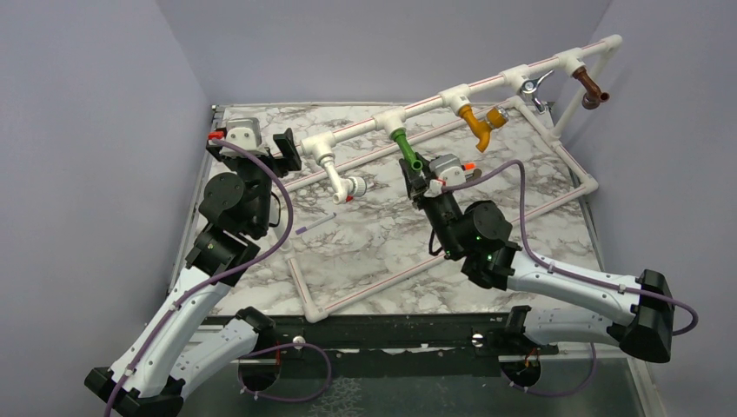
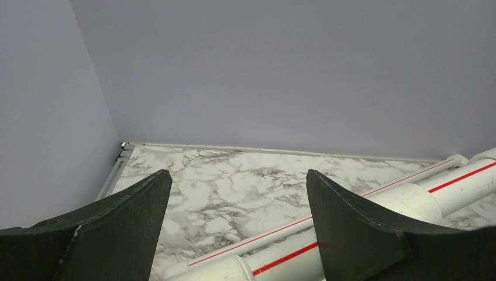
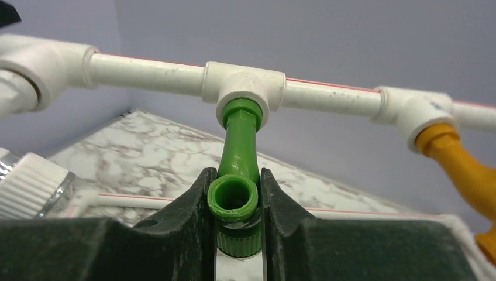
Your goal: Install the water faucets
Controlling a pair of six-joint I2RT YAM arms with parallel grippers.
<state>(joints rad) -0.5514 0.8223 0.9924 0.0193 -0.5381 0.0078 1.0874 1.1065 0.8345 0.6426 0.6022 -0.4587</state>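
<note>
At the tee fitting (image 3: 244, 82) on the white pipe frame (image 1: 491, 83), the green faucet (image 3: 238, 153) is seated by its upper end. Its lower spout is clamped btwn the jaws of the right gripper (image 3: 234, 199). The left gripper (image 2: 238, 193) is held wide apart w/ nothing in it, near the frame's left end.

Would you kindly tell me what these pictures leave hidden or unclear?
Right wrist view: the lower end of the green faucet is hidden between the fingers of the right gripper; its thread is hidden inside the white fitting.
Top view: a thin stick on the table is too small to identify.
Left wrist view: the pipe is cut off by the bottom edge and a finger of the left gripper.
</note>
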